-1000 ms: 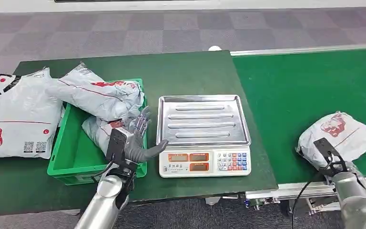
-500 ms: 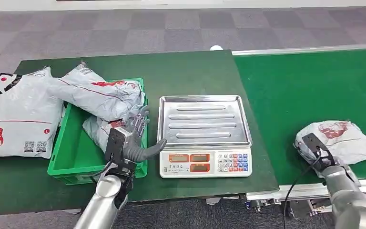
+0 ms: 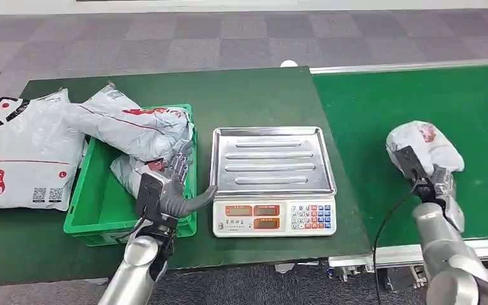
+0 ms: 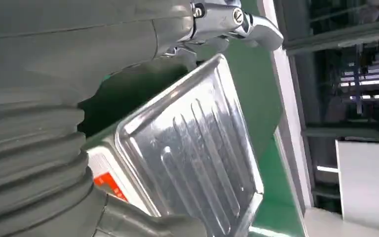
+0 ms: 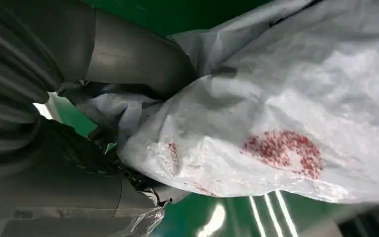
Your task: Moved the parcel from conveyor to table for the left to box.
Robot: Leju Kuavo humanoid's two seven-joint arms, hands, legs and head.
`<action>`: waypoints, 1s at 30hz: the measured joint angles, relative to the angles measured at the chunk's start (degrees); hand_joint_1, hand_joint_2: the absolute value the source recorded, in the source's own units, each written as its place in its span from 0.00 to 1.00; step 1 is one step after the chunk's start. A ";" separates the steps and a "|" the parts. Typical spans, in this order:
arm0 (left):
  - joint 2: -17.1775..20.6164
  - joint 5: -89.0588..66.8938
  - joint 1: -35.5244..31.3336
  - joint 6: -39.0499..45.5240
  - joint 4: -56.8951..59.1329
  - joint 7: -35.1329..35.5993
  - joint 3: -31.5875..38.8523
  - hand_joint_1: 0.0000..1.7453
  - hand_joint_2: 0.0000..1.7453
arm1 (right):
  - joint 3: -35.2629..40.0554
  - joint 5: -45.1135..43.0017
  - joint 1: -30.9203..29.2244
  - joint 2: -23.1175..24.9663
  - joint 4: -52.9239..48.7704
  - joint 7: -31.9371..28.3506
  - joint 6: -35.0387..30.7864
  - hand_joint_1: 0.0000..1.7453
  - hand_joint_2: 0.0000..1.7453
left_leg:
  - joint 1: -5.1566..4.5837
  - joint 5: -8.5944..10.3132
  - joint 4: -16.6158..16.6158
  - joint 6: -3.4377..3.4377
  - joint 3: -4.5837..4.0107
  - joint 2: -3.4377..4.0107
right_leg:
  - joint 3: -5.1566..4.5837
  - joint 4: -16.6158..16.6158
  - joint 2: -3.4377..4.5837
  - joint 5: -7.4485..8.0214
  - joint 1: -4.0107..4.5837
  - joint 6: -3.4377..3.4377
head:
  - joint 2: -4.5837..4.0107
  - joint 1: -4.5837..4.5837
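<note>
The carry is underway but far from finished, as I read it; the parcel [image 3: 427, 145], a grey plastic mailer with a red mark on it, is clutched in the right hand [image 3: 441, 181] above the green conveyor [image 3: 381, 108], bunched up and apparently raised off the belt, though I cannot be sure it has cleared it; the close view from that wrist shows the thumb and dark fingers [image 5: 103, 163] dug into crumpled folds of the bag, so the hold looks firm. What is left, by my judgement: swing it across to the dark green table [image 3: 254, 95], set it down, most likely on the steel tray of the scale [image 3: 272, 160] or near it, and let go so the other arm can put it in the green crate [image 3: 95, 222].

The right arm rises from the lower right corner, forearm pointing up and away, hand well apart from the scale. The left hand [image 3: 171, 184] holds nothing; it hovers at the crate's near right corner, fingers spread and pointing away over the rim, thumb stretched toward the scale's front left corner, just beside it; whether it touches I cannot tell. The crate already holds grey mailers [image 3: 133, 127], heaped above its rim; a large one [image 3: 19, 152] lies on the table just left of it.
</note>
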 measured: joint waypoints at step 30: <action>-1.68 -1.07 -3.71 0.24 5.09 -2.56 0.02 0.00 1.00 | 22.79 1.02 9.28 8.17 -29.95 -1.05 -4.83 1.00 1.00 | 0.03 0.01 -0.01 -0.02 -0.01 -0.11 | -0.04 0.01 -0.06 -0.07 0.03 -0.08 | -0.02 -0.02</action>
